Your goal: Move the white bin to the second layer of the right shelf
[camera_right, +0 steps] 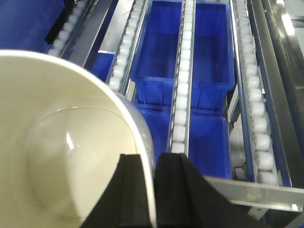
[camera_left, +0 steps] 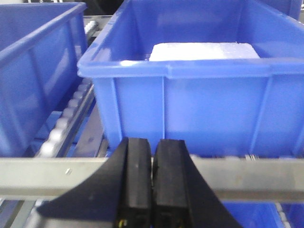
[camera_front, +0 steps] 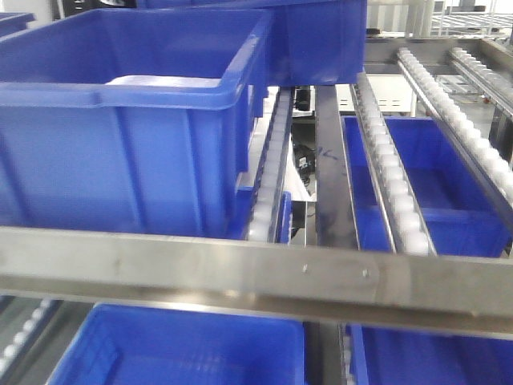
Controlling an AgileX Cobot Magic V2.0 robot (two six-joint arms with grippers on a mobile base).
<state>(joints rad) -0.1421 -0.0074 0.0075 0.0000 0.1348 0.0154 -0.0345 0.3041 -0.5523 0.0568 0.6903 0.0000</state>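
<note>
White bin (camera_right: 61, 152) rim pinched in right end effector (camera_right: 154, 190), above roller tracks (camera_right: 183, 95); left end effector (camera_left: 152, 185) clenched, empty.

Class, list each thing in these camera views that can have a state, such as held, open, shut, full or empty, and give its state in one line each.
White bin: empty, wall pinched by right gripper, over the roller tracks.
Left gripper: shut, holding nothing.
Blue crate: on the rollers, holds a white object.
Lower blue crate: empty, beneath the tracks.

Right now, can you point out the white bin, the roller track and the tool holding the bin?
white bin (camera_right: 61, 156): right wrist view, inner floor.
roller track (camera_right: 183, 90): right wrist view, white rollers.
right tool (camera_right: 154, 190): right wrist view, between fingertips.
</note>
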